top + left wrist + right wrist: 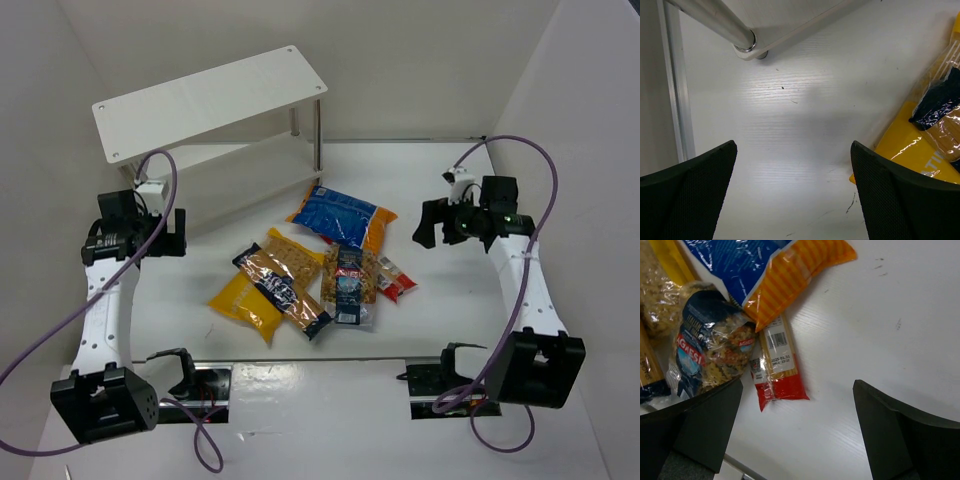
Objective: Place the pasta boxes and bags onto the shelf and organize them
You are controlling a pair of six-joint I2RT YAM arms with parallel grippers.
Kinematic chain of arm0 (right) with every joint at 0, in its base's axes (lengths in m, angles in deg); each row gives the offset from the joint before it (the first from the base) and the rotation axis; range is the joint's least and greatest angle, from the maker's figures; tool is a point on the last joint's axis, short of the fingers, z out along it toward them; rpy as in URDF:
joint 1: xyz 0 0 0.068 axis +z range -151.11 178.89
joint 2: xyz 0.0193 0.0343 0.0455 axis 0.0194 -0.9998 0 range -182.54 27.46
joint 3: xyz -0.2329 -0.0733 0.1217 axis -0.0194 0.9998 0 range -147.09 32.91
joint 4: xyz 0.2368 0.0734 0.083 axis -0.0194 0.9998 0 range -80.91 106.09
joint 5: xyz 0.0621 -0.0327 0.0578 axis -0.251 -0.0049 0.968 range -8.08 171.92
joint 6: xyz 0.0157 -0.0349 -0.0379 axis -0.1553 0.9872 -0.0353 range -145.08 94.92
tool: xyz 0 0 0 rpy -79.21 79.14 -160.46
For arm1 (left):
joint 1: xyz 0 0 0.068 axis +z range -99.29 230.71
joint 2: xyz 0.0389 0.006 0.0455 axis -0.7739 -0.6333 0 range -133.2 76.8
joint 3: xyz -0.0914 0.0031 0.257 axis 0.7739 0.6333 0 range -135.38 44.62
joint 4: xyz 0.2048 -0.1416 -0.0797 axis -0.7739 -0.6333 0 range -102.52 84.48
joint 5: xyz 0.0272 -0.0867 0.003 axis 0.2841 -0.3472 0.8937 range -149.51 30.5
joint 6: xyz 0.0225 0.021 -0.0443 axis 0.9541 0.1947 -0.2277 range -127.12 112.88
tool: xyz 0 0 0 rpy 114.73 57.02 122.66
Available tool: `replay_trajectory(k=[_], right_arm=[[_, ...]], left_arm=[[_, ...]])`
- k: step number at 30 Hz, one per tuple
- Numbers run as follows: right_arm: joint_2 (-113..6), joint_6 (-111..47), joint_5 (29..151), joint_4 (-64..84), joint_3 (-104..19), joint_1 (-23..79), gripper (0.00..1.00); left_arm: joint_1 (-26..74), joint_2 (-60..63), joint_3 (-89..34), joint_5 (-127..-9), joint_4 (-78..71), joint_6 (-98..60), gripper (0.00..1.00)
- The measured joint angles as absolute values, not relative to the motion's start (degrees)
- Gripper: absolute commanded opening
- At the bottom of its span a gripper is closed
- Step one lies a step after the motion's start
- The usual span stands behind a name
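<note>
The pasta packets lie in a heap at the table's middle: a blue bag with an orange end (342, 216), a yellow-orange bag (245, 299), clear bags of tan pasta with navy labels (284, 281) (349, 283), and a narrow red packet (396, 279). The white two-tier shelf (210, 103) stands at the back left. My left gripper (172, 232) is open and empty, left of the heap, near a shelf leg (722, 23). My right gripper (428, 224) is open and empty, right of the heap; its view shows the red packet (780, 369) and blue bag (747, 265).
White walls enclose the table on the left, back and right. Purple cables loop from both arms. A metal rail (310, 366) runs along the near edge between the arm bases.
</note>
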State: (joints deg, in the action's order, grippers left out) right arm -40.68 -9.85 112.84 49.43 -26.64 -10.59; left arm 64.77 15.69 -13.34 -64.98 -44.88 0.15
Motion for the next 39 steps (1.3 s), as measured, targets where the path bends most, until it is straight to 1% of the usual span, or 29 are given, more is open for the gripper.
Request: replay_trajectory(k=[6, 9, 15, 20, 25, 32, 39], right_arm=[[-41.99, -7.14, 112.09, 49.89, -26.6, -0.29, 1.0], [-43.59, -5.88, 109.45, 49.89, -26.6, 7.07, 1.0], [-45.71, -4.85, 105.49, 48.75, -27.04, 9.26, 1.0], [-53.71, -4.56, 105.08, 47.16, -30.82, 9.28, 1.0], [-61.62, -4.41, 108.99, 46.92, -33.53, 10.94, 1.0], [-60.92, -1.57, 111.74, 47.72, -33.35, 19.29, 1.0], [-63.04, 0.51, 112.66, 47.75, -32.72, 21.1, 1.0]], left_arm=[[66.39, 16.48, -13.18, -65.44, -44.85, 0.17, 1.0], [66.83, 16.48, -13.12, -65.57, -44.88, 0.21, 1.0], [66.98, 16.46, -13.12, -65.72, -44.85, 0.21, 1.0], [67.57, 16.46, -13.12, -65.9, -44.85, 0.24, 1.0], [68.09, 16.46, -13.12, -66.03, -44.85, 0.24, 1.0], [68.12, 16.46, -13.12, -66.27, -44.85, 0.24, 1.0], [68.12, 15.93, -13.12, -66.58, -44.85, 0.26, 1.0]])
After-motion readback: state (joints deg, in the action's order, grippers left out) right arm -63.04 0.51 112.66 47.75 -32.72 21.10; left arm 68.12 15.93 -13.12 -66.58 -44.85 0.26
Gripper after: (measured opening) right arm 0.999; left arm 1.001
